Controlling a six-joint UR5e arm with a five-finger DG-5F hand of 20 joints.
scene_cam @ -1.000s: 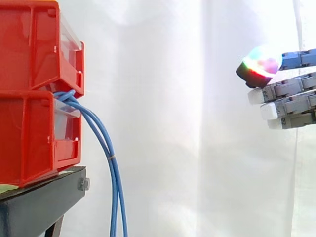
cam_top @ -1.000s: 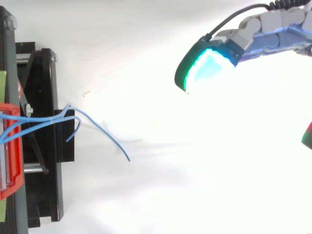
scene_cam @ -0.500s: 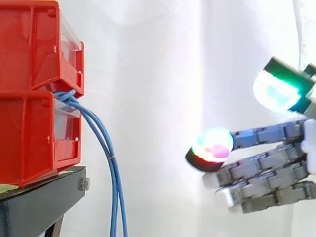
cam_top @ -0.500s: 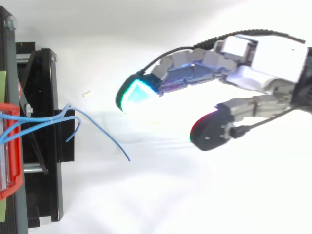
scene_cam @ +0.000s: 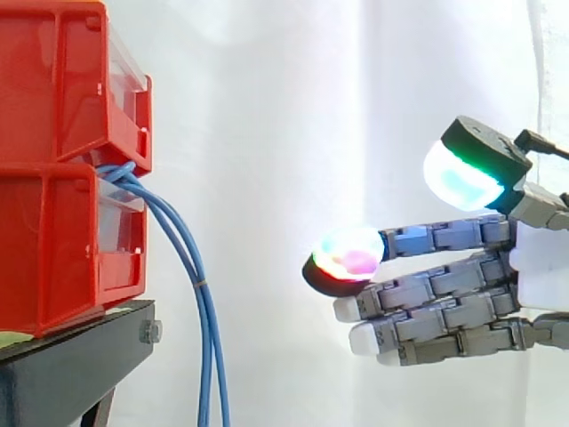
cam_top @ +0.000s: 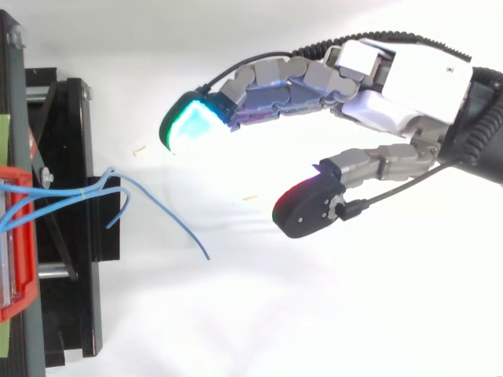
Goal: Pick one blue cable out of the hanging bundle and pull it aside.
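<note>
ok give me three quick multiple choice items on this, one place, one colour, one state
1. The blue cables emerge: A from a wall socket; B between the two stacked red bins; C from a floor spool.
2. The stand is: A white; B green; C black.
3. The hand is: A open, apart from the cables; B shut on a cable; C pressing a bin.
Answers: B, they leave where the bins meet; C, it is dark under the bins; A, its fingers are spread, short of the cables.

red bins [scene_cam: 62, 160] | blue cables [scene_cam: 200, 311] | black stand [scene_cam: 71, 365] | white curtain [scene_cam: 284, 133]
</note>
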